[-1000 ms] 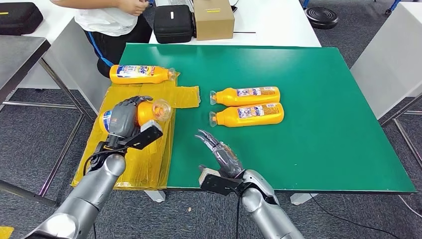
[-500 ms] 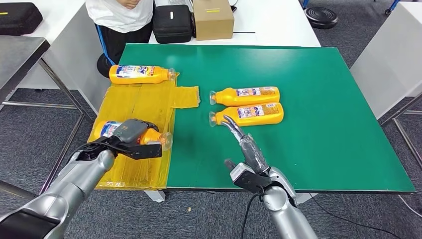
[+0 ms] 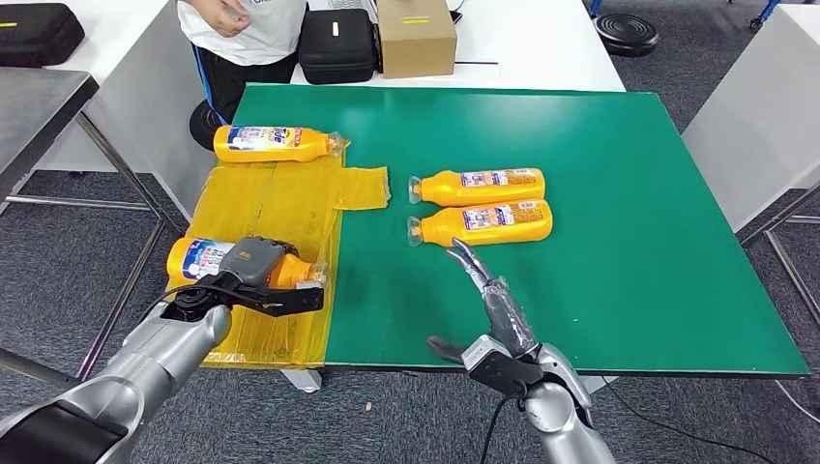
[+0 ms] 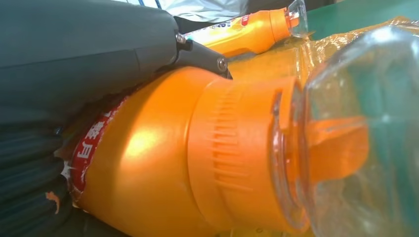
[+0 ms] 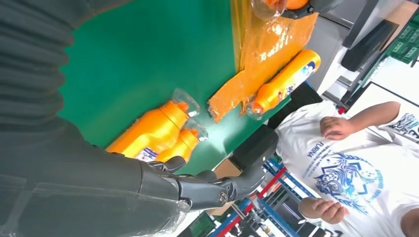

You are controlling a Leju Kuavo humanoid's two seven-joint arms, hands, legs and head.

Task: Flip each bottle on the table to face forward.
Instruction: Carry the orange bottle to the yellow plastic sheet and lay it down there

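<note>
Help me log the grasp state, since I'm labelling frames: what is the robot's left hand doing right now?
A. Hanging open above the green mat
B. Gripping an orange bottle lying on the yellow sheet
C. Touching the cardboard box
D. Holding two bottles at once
B: the left hand is wrapped around one orange bottle lying on the yellow sheet.

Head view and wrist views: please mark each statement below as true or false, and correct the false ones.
1. The left hand holds an orange bottle over the yellow sheet. True.
2. The right hand holds a bottle. False: it holds nothing, its fingers stretched toward the pair of bottles.
3. Two bottles lie side by side on the green table, caps pointing to the robot's left. True.
4. The far bottle stands upright. False: it lies on its side at the far edge of the yellow sheet.
5. A cardboard box sits on the green table. False: it is on the white surface beyond it.
</note>
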